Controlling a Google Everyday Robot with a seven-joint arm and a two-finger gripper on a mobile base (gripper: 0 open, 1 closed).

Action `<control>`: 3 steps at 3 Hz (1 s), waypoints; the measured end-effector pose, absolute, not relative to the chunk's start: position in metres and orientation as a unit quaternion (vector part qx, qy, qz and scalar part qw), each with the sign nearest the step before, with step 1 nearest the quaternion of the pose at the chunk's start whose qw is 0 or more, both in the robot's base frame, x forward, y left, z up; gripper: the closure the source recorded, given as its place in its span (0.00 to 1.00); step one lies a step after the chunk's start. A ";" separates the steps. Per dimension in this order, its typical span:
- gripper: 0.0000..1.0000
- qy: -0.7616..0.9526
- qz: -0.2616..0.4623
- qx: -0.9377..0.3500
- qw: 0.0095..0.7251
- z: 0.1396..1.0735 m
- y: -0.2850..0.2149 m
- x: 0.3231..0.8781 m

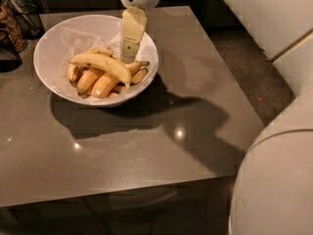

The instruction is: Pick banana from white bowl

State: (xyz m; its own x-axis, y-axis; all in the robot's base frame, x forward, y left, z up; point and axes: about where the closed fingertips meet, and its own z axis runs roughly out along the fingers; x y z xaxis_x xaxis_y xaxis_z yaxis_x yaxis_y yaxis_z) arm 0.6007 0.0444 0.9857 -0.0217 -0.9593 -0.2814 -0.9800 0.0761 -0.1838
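The white bowl (58, 43) sits on the grey table at the back left, lined with crinkled white paper. The banana (103, 64), long, curved and pale yellow, lies across the top of several shorter orange-yellow bananas (95, 82) in the bowl. My gripper (129, 53) hangs from above over the bowl's right inner side, its cream-coloured tip just above the banana's right half.
The grey table (146, 151) has its right edge near a dark floor. Dark containers (19, 18) stand at the back left by the bowl. A large white rounded robot body (279, 180) fills the lower right. White panels stand at the upper right.
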 end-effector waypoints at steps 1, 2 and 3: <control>0.00 0.713 0.032 -0.677 0.179 0.986 0.049 0.606; 0.00 0.716 0.044 -0.674 0.179 0.982 0.056 0.610; 0.00 0.720 0.060 -0.672 0.164 0.971 0.067 0.612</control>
